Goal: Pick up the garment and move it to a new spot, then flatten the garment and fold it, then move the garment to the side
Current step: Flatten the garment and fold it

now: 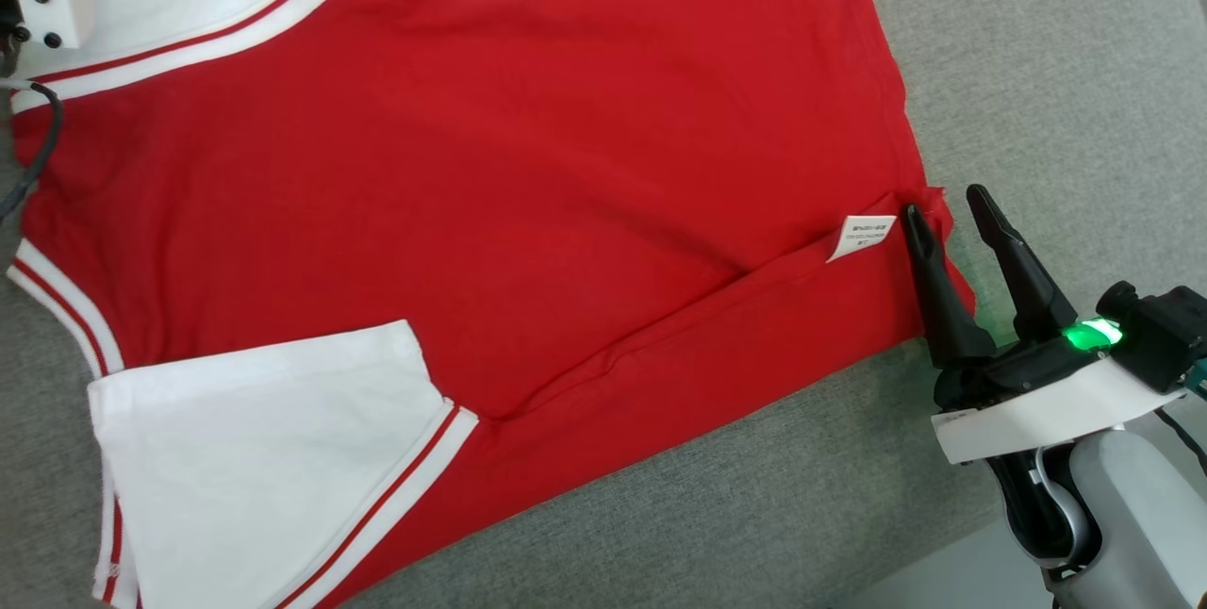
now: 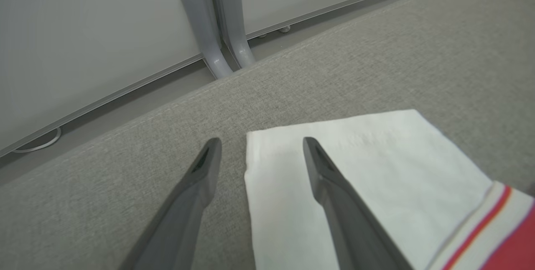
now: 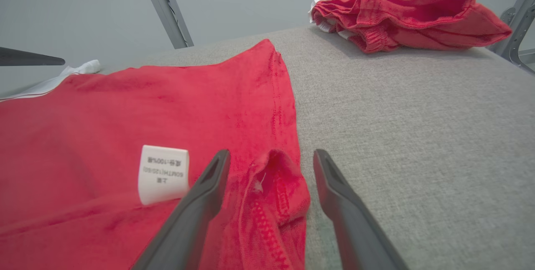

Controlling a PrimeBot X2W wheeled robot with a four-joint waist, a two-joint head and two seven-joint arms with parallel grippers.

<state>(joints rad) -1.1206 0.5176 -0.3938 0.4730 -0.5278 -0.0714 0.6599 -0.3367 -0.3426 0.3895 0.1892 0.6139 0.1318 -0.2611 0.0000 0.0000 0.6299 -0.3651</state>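
Since the garment [image 1: 490,175] lies spread for folding, my right claw [image 1: 945,204] stands wide — its hem corner [image 3: 278,174] bunched between my fingers [image 3: 200,203], label [image 3: 163,174] just left of them.

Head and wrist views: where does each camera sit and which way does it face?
Head view: on the head, looking down at the red shirt with white sleeves on grey fabric; open right gripper lower right.
Left wrist view: left wrist, looking along the open left gripper over a white sleeve toward pale wall panels.
Right wrist view: right wrist, looking past its fingers and the hem corner toward a crumpled red garment.
Shared: head and right wrist views both show the white care label.
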